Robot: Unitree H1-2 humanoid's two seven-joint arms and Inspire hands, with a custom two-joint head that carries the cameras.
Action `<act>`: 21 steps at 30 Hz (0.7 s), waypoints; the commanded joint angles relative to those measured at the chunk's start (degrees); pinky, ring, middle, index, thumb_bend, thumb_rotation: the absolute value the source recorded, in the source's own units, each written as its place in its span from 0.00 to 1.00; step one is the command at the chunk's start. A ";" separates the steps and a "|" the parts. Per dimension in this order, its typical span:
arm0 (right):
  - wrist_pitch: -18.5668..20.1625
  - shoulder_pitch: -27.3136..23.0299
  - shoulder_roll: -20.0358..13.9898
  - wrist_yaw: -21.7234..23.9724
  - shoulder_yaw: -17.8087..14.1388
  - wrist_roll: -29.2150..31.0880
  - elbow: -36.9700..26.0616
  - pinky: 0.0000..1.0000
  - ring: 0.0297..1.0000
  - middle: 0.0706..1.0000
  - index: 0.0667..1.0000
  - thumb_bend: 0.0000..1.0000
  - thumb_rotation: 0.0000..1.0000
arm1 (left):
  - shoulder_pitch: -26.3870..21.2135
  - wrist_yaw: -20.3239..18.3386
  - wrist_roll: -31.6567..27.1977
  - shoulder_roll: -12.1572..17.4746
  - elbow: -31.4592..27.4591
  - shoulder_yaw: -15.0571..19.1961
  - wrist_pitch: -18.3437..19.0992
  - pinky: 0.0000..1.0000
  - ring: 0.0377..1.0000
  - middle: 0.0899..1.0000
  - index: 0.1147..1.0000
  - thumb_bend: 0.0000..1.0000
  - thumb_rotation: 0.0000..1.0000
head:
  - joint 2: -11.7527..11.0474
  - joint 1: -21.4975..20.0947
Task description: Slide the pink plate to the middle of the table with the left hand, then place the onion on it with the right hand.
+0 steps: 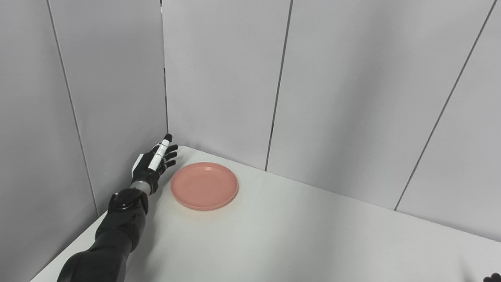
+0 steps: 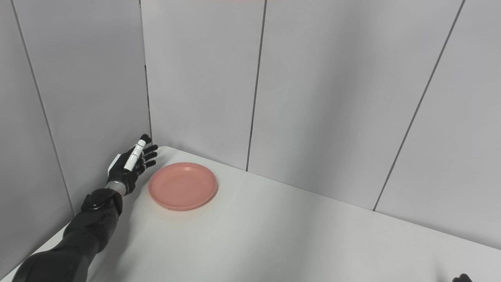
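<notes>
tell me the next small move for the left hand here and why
Probably bring the left hand a little to the right until its fingers meet the near rim of the pink plate. The hand is partly open, beside the plate's left edge and apparently not touching it, and the plate sits near the table's far left corner, not the middle. No onion is in view.

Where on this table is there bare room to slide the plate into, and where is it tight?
Bare white table runs from the pink plate rightward and toward the near edge, bordered by the wall panels behind. It is tight only in the far-left corner, where the partly open left hand sits beside the plate's left rim. No onion is in view.
</notes>
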 commanded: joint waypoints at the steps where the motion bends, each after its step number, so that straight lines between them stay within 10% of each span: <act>1: 0.08 9.80 3.57 0.30 1.00 -0.17 6.64 1.00 1.00 1.00 1.00 0.61 0.93 | -5.60 -1.68 -1.28 2.74 -0.05 0.64 -3.20 0.87 0.86 0.81 0.83 0.84 0.74 | 0.05 -0.14; 21: 2.38 14.42 4.42 -0.99 1.57 -0.11 -0.12 1.00 1.00 0.98 0.99 0.70 0.88 | -6.57 -2.25 -1.28 1.32 3.25 -0.49 -2.32 0.79 0.79 0.77 0.80 0.80 0.72 | 2.43 -1.97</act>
